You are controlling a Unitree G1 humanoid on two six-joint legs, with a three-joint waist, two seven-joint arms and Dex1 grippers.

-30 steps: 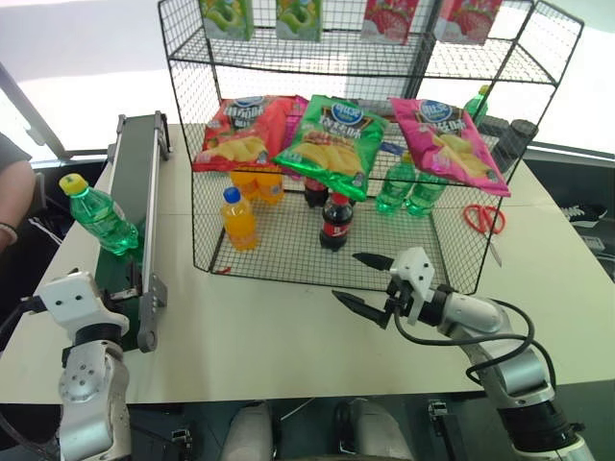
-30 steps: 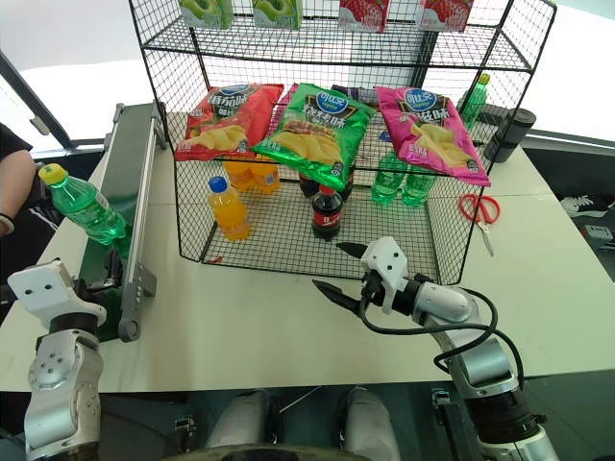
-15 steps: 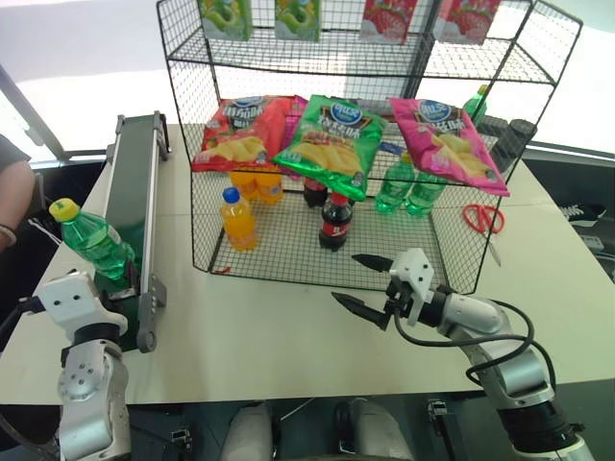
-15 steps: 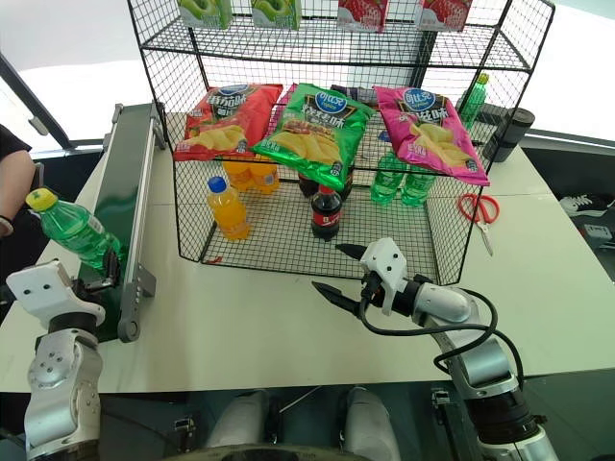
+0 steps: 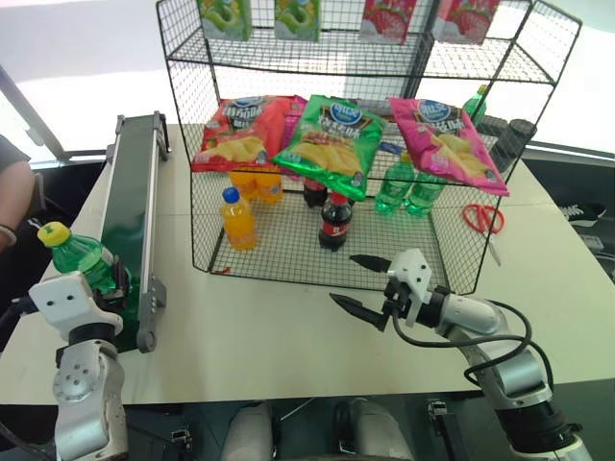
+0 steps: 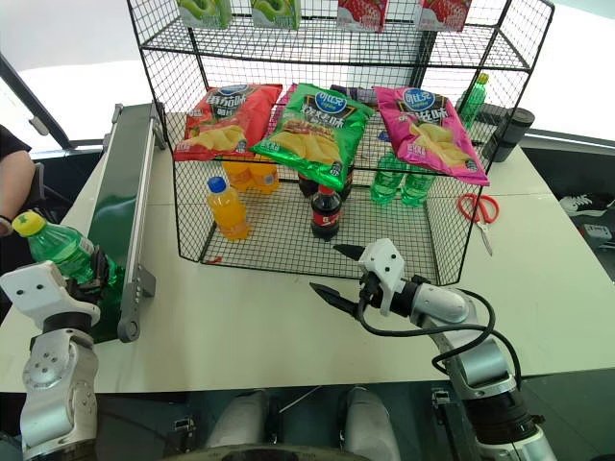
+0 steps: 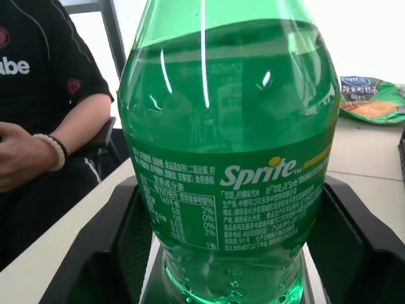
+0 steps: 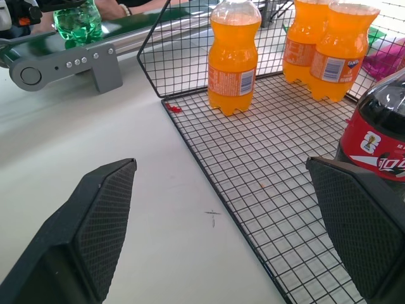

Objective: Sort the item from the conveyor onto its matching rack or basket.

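The item, a green soda bottle (image 5: 85,259) with a yellow cap, stands upright at the near end of the conveyor (image 5: 135,187), a dark green belt between grey rails. My left gripper (image 7: 231,244) is closing on the bottle's lower body, one black finger (image 7: 104,253) on each side. The black wire rack (image 5: 279,252) stands mid-table, hung with red, green and pink chip bags. My right gripper (image 5: 343,279) hovers open and empty over the table just in front of the rack.
Inside the rack stand orange bottles (image 5: 238,219), a cola bottle (image 5: 334,221) and green bottles (image 5: 404,187). Red scissors (image 5: 483,218) lie right of the rack. A person (image 7: 38,126) sits at the conveyor's far left side.
The green bottle has come down the belt to its near end, between my left fingers, and the left gripper is closing on it. The right arm has kept still.
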